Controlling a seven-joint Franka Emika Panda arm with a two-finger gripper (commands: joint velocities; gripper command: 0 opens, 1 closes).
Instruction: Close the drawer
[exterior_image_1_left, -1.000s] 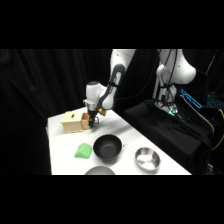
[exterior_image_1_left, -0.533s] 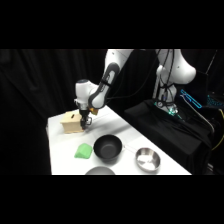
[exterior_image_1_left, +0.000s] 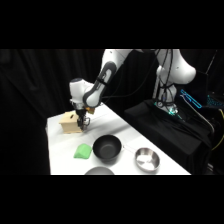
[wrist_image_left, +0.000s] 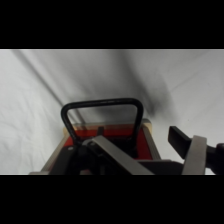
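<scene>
The small pale wooden box (exterior_image_1_left: 69, 123) stands at the far left of the white table. In the wrist view its red drawer (wrist_image_left: 109, 131) fills the lower middle, with the dark loop handle (wrist_image_left: 102, 106) arching over it and the box's pale frame close around its front. The drawer seems to sit mostly inside the box. My gripper (exterior_image_1_left: 83, 120) is right up against the box's drawer side. In the wrist view the gripper (wrist_image_left: 154, 156) is open: one finger lies against the drawer front below the handle, the other finger (wrist_image_left: 193, 150) stands off to the right over bare table.
A green cloth-like object (exterior_image_1_left: 83, 151) lies in front of the box, beside a black bowl (exterior_image_1_left: 107, 147). A metal bowl (exterior_image_1_left: 147, 158) sits further right, and another bowl's rim (exterior_image_1_left: 99, 171) shows at the table's front edge. Dark equipment stands right of the table.
The gripper has moved left and up against the box's drawer side. Less of the red drawer sticks out of the box than a second ago.
</scene>
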